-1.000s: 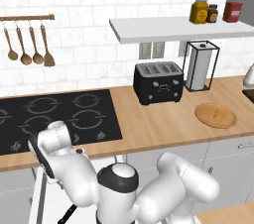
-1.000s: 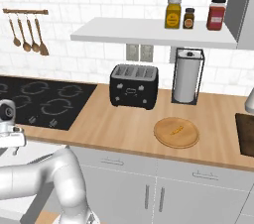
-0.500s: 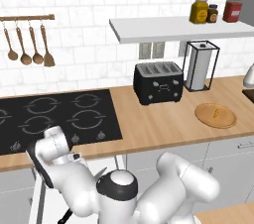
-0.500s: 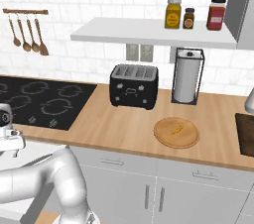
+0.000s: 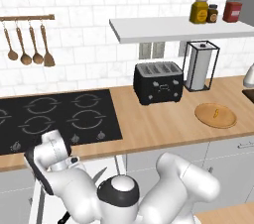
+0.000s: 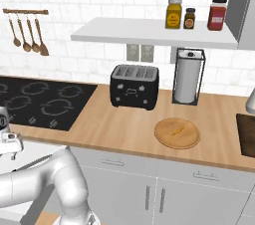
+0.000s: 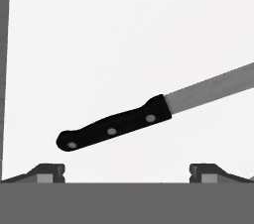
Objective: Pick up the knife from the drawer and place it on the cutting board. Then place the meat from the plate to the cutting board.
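The fingers (image 7: 52, 170) are standing wide open, gripping nothing; the knife (image 7: 149, 117) is lying just ahead between them, its long axis running across the gap.

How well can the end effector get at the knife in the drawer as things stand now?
Probably well, yes. In the hand view the knife lies alone on the white floor of the drawer, with nothing over or beside it. The end effector is open, its fingertips standing wide on either side of the black handle.
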